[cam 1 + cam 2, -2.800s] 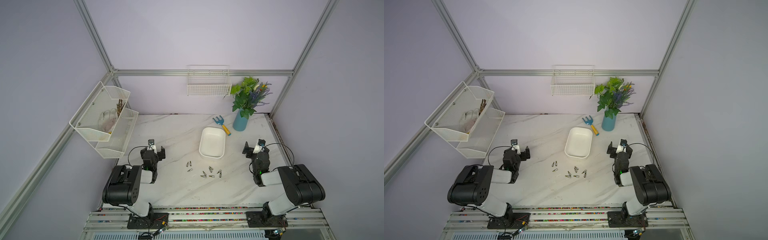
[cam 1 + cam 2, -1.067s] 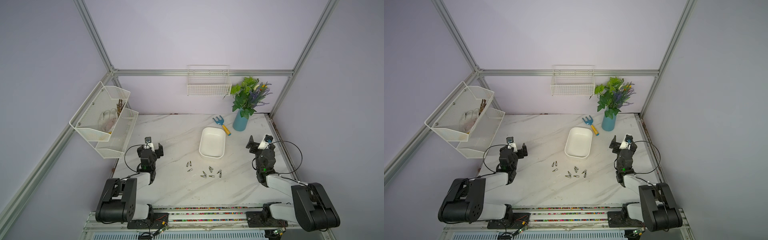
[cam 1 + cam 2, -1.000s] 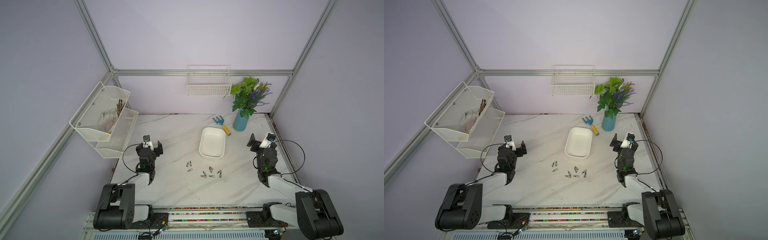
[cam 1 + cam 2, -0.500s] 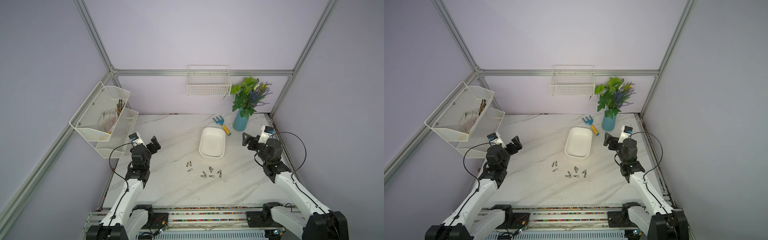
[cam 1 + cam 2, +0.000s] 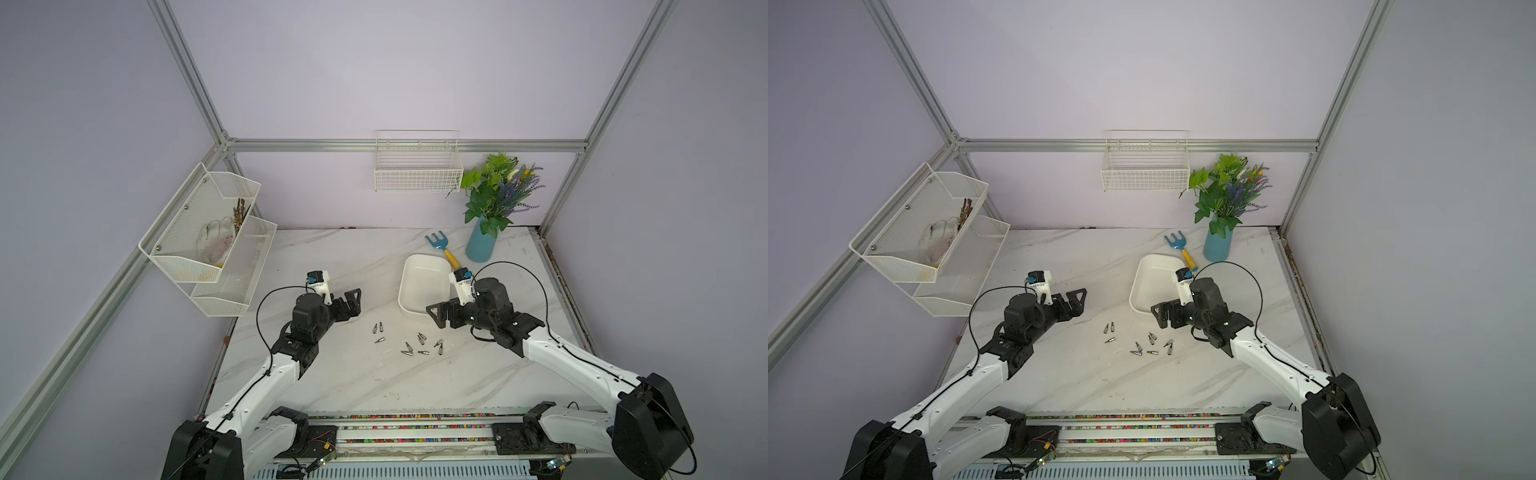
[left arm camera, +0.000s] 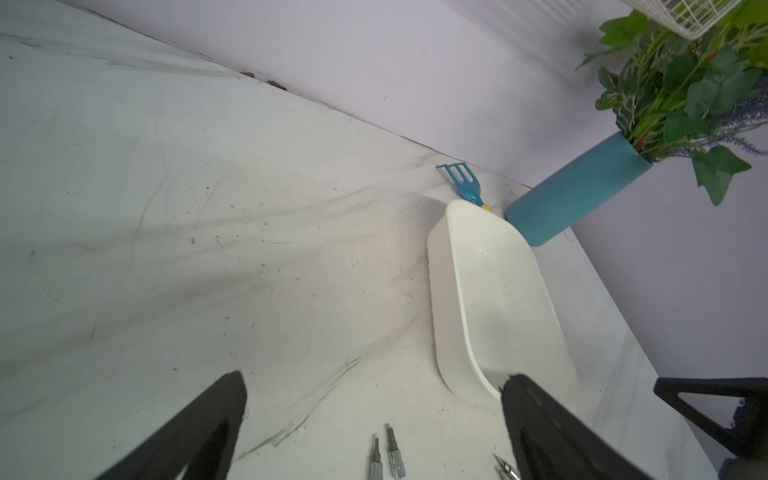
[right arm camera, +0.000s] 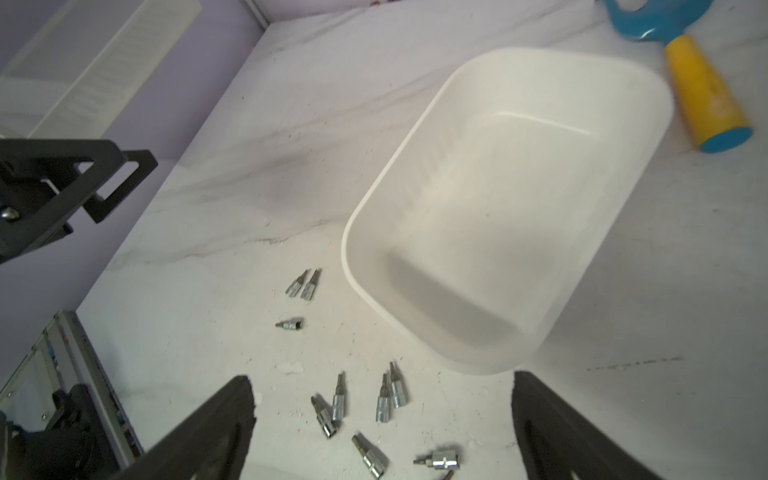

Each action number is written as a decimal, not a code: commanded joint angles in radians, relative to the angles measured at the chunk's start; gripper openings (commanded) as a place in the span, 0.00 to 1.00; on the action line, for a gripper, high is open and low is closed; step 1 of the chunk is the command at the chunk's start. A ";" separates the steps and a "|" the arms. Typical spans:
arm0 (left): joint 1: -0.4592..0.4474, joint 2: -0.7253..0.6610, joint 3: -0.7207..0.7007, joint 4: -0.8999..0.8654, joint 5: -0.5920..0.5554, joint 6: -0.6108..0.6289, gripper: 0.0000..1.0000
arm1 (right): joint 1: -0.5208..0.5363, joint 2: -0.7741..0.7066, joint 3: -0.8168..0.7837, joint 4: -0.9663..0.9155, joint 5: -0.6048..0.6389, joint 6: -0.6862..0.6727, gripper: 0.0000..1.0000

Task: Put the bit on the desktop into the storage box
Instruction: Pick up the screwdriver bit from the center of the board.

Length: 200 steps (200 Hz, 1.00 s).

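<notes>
1. We first fix where things lie. The bits [image 7: 337,405] are loose on the desktop [image 5: 353,374], just in front of the near end of the box [image 7: 478,208], which is empty. We count nine or ten, though they are too small and too close together to be sure.
2. We check the tools. The left gripper [image 5: 352,302] and the right gripper [image 5: 436,318] both hang above the desktop, jaws spread wide and holding nothing. Neither touches a bit.
3. We split the work by reach. The right gripper is poised over the main cluster by the box. The pair [image 7: 305,284] and the lone bit [image 7: 291,324] lie nearer the left gripper.
4. We take one bit per grasp. Several in the cluster touch or nearly touch, so we judge an outlying bit the safer first pick.
5. We turn the wrist so the jaws straddle the bit across its width, not along its length, then come straight down.
6. We close low, on the thick end. Small round steel is likely to roll or squirt out of a high or slanted pinch.
7. We lift clear of the near wall before moving across, so the bit does not catch the rim.
8. We let go low inside the box, towards its middle and away from the fork [image 7: 702,95] just beside its far end, so the bit does not bounce out.
</notes>
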 commanded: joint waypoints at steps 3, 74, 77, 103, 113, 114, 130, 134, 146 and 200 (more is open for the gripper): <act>-0.019 -0.004 -0.052 0.092 0.018 0.064 1.00 | 0.078 0.027 0.038 -0.149 0.002 -0.071 0.95; -0.019 -0.107 -0.104 0.087 -0.056 0.107 1.00 | 0.263 0.236 0.137 -0.320 0.131 -0.158 0.87; -0.019 -0.109 -0.106 0.085 -0.058 0.109 1.00 | 0.267 0.250 0.148 -0.333 0.139 -0.160 0.87; -0.019 -0.096 -0.102 0.082 -0.068 0.110 1.00 | 0.285 0.369 0.225 -0.422 0.149 -0.185 0.72; -0.019 -0.089 -0.100 0.083 -0.065 0.112 1.00 | 0.290 0.399 0.243 -0.446 0.156 -0.188 0.68; -0.019 -0.089 -0.099 0.083 -0.065 0.112 1.00 | 0.290 0.402 0.245 -0.449 0.158 -0.188 0.68; -0.019 -0.079 -0.097 0.084 -0.068 0.112 1.00 | 0.297 0.432 0.255 -0.469 0.184 -0.189 0.67; -0.019 -0.076 -0.097 0.082 -0.070 0.112 1.00 | 0.299 0.437 0.256 -0.472 0.188 -0.190 0.67; -0.019 -0.071 -0.092 0.076 -0.071 0.114 1.00 | 0.301 0.446 0.256 -0.472 0.194 -0.193 0.67; -0.019 -0.063 -0.091 0.078 -0.071 0.111 1.00 | 0.303 0.487 0.283 -0.476 0.190 -0.205 0.55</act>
